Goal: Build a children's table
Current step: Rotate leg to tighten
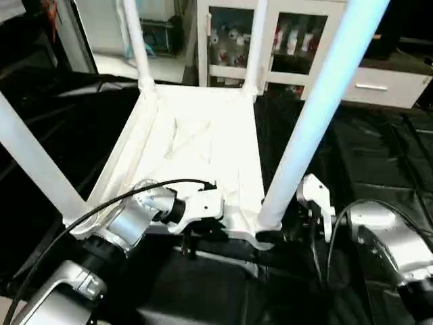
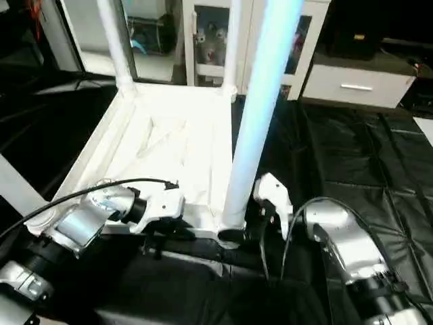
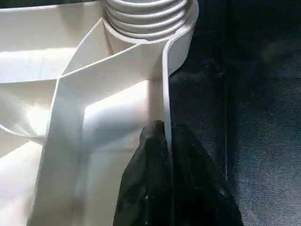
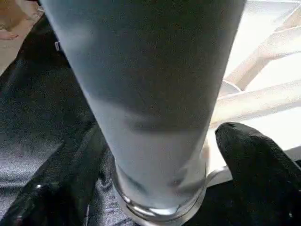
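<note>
**With the Leg Upright Between Open Fingers: Right-Side Approach**

While the left gripper (image 3: 164, 141) stays out of the turning work, pinched shut on the tabletop (image 1: 196, 145) rim, the near-right leg (image 1: 318, 112) stands upright in its socket, flanked by the spread, empty right gripper (image 4: 155, 155), the nearer arm.

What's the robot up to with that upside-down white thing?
It is putting together a children's table. The white top lies upside down on black sheeting, with four legs standing in its corner sockets. The left gripper pinches the top's near edge wall, and the right gripper's fingers sit open either side of the nearest leg.
</note>
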Controlling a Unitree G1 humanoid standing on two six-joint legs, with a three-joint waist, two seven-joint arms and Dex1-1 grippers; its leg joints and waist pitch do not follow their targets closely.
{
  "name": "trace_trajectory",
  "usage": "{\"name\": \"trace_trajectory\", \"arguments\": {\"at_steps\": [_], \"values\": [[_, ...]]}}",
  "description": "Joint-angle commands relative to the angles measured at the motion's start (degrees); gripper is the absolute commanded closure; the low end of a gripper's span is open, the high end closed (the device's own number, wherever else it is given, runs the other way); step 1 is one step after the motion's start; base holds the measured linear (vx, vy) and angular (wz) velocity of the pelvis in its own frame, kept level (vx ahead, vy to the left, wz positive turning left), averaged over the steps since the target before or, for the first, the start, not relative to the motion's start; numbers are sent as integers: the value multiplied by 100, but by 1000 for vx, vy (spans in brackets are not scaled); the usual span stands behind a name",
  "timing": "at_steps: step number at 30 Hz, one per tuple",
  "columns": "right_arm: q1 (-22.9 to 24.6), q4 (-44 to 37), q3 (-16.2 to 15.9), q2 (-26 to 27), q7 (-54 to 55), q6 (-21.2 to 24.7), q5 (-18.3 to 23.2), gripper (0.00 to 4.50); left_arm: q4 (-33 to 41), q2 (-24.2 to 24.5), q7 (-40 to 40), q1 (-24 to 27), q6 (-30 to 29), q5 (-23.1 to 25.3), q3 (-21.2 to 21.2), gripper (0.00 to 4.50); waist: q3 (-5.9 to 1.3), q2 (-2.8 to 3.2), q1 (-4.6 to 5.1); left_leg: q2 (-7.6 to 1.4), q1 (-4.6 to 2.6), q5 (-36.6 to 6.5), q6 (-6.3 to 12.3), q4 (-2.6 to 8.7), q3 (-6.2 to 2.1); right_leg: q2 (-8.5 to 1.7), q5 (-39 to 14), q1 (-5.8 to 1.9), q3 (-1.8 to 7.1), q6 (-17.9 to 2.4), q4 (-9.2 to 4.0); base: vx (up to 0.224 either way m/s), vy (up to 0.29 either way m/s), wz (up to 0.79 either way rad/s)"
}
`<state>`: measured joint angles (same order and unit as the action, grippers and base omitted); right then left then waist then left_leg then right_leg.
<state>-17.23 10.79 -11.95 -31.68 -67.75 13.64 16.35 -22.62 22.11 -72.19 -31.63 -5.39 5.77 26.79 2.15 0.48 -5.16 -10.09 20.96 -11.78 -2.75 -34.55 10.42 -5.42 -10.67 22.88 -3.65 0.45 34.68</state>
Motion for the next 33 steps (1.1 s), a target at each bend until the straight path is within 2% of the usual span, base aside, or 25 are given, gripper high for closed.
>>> {"name": "trace_trajectory", "arguments": {"at_steps": [1,4,5,9,11,12,13,15,17,18,21,22,23,24,26,27,28,29,30,31,32,33], "values": [[-66,121,-119,-3,-101,1,-7,82,65,-33,-50,123,40,31,190,450,-328,-132,13,-325,-54,-566,568,399,-75,-349,-506,-275,250,-1634,-294,0,0,0],[-88,261,-181,-11,-205,-59,-103,99,44,-34,-12,136,53,70,206,450,-322,-142,9,-327,-48,-649,534,403,-74,-356,-651,-278,252,-1606,-311,0,0,0],[-99,303,-189,-4,-222,-90,-135,122,26,-36,0,134,67,85,210,450,-322,-149,12,-326,-50,-659,515,404,-75,-357,-678,-277,252,-1597,-313,0,0,0],[-157,388,-227,2,-275,-121,-184,143,14,-63,13,135,43,69,191,450,-321,-145,13,-327,-64,-697,486,408,-74,-347,-694,-269,253,-1581,-317,0,0,0],[-201,438,-255,-6,-304,-138,-221,168,-11,-68,15,122,52,79,195,450,-320,-151,13,-327,-56,-663,494,407,-75,-347,-657,-275,255,-1584,-313,0,0,0],[-226,478,-262,-3,-313,-156,-233,171,-16,-68,15,117,55,87,199,450,-323,-168,14,-327,-58,-669,499,406,-74,-347,-668,-275,252,-1585,-314,0,0,0],[-226,478,-262,-3,-313,-156,-233,171,-16,-68,15,117,55,87,199,450,-323,-153,11,-329,-59,-677,496,407,-76,-353,-698,-273,252,-1591,-314,0,0,0],[-276,550,-266,17,-329,-182,-238,177,-9,-62,8,113,41,86,191,450,-319,-180,16,-329,-56,-711,488,410,-75,-353,-752,-273,252,-1581,-322,0,0,0],[-287,564,-271,29,-338,-187,-239,178,-8,-54,4,115,35,83,185,450,-317,-173,15,-331,-65,-741,460,413,-76,-350,-792,-264,254,-1570,-325,0,0,0],[-282,600,-298,57,-369,-200,-260,178,-33,-30,13,126,41,106,189,450,-316,-197,24,-333,-62,-772,434,419,-78,-347,-807,-268,254,-1556,-327,0,0,0],[-246,652,-313,94,-355,-215,-272,180,-36,-25,42,159,8,118,188,450,-314,-199,20,-332,-67,-809,401,423,-79,-353,-873,-266,258,-1531,-333,0,0,0],[-228,679,-287,130,-288,-189,-258,180,-17,-33,61,180,-42,107,176,450,-311,-224,28,-332,-58,-804,402,424,-79,-352,-873,-270,258,-1527,-332,0,0,0],[-221,720,-253,174,-190,-158,-251,180,0,-47,78,200,-87,89,158,450,-307,-222,26,-334,-59,-823,387,430,-82,-361,-946,-265,260,-1515,-335,0,0,0],[-246,914,-104,360,276,-123,-289,180,-5,-166,226,224,-285,-2,39,450,-307,-233,27,-333,-60,-826,377,431,-82,-360,-980,-263,259,-1504,-344,0,0,0],[-301,1297,165,706,1185,-119,-396,180,-132,-459,608,207,-546,-171,-232,450,-269,-226,57,-322,-54,-1029,273,459,-78,-357,-1323,-235,260,-1463,-389,0,0,0],[-309,1347,203,752,1307,-115,-408,181,-155,-501,664,201,-579,-194,-270,450,-245,-245,93,-303,-55,-1305,120,483,-93,-365,-1872,-233,246,-1319,-446,0,0,0],[-311,1503,444,1032,1879,11,-356,181,-268,-735,975,143,-810,-298,-458,450,-232,-302,120,-296,-51,-1451,58,494,-106,-368,-2195,-241,232,-1204,-476,-53,1,-8],[-305,1541,569,1220,2247,85,-329,181,-378,-843,1182,86,-853,-265,-506,450,-223,-283,164,-289,-69,-1688,-62,507,-140,-385,-2722,-222,221,-1018,-519,0,0,0],[-305,1541,569,1220,2247,85,-329,181,-378,-843,1182,86,-853,-265,-506,450,-230,-287,210,-286,-85,-1820,-113,511,-164,-387,-3003,-209,215,-862,-558,0,0,0],[-299,1609,750,1648,2986,169,-325,181,-713,-1097,1714,-72,-866,-136,-582,450,-218,-303,255,-290,-73,-1901,-115,527,-177,-377,-3059,-194,215,-785,-584,0,0,0],[-299,1609,750,1648,2986,169,-325,181,-713,-1097,1714,-72,-866,-136,-582,450,-212,-288,266,-281,-93,-1985,-124,526,-176,-369,-3135,-162,209,-752,-602,0,0,0],[-340,1700,843,1975,3623,130,-429,181,-1000,-1286,2126,-206,-838,-44,-638,450,-212,-270,284,-267,-138,-2166,-145,512,-177,-370,-3277,-113,211,-687,-647,0,0,0]]}}
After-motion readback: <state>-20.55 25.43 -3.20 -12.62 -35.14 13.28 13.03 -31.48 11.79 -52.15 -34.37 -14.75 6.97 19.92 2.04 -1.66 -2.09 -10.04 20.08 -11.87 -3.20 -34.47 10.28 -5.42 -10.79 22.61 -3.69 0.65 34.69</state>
